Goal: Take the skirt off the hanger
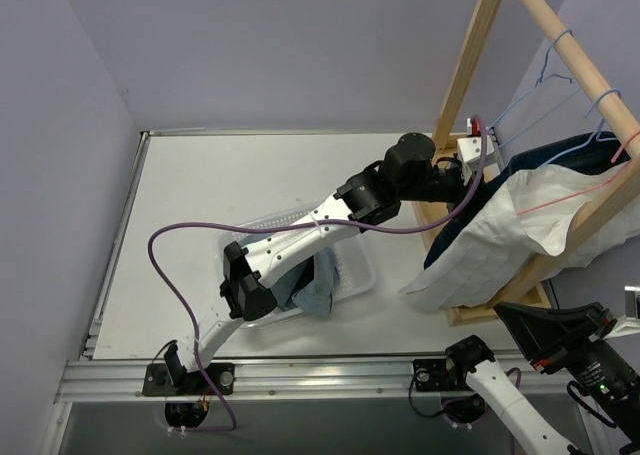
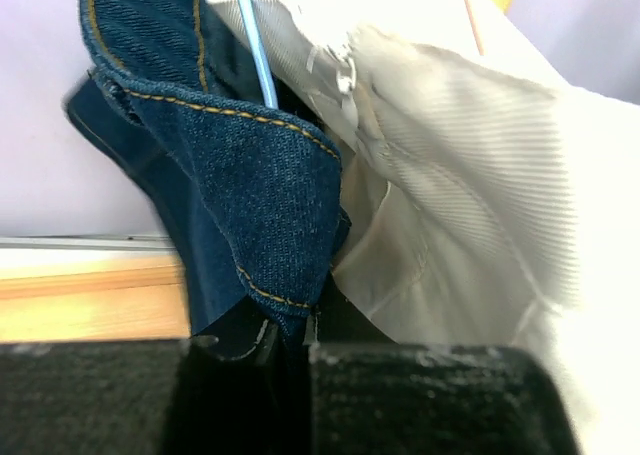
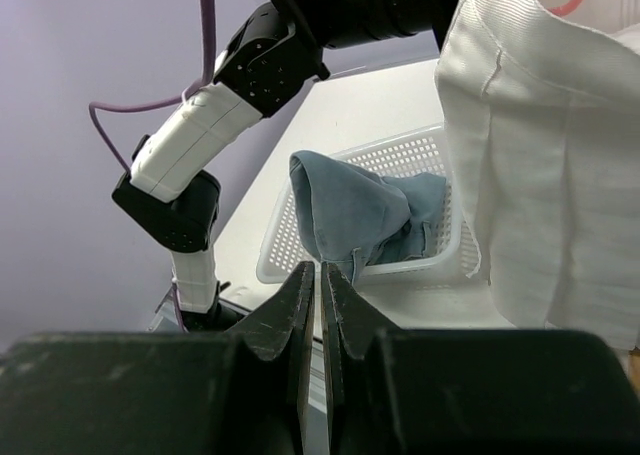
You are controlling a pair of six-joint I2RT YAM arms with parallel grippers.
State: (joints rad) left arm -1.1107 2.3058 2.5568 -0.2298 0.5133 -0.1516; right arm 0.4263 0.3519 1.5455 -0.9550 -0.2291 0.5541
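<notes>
A dark blue denim skirt (image 1: 560,153) with yellow stitching hangs on a light blue wire hanger (image 1: 598,125) on the wooden rack. My left gripper (image 1: 478,165) reaches to the rack and is shut on the skirt. In the left wrist view the skirt's (image 2: 250,175) hemmed corner runs down between the closed fingers of the left gripper (image 2: 290,330), and the hanger wire (image 2: 255,50) shows above. A white garment (image 1: 510,235) on a pink hanger (image 1: 570,197) hangs against the skirt. My right gripper (image 3: 320,275) is shut and holds nothing, high at the near right.
The wooden rack (image 1: 470,55) stands at the right, with an empty blue hanger (image 1: 545,80) on its bar. A white mesh basket (image 1: 365,265) under the left arm holds light blue clothes (image 1: 315,290). A purple cable (image 1: 170,275) loops over the table.
</notes>
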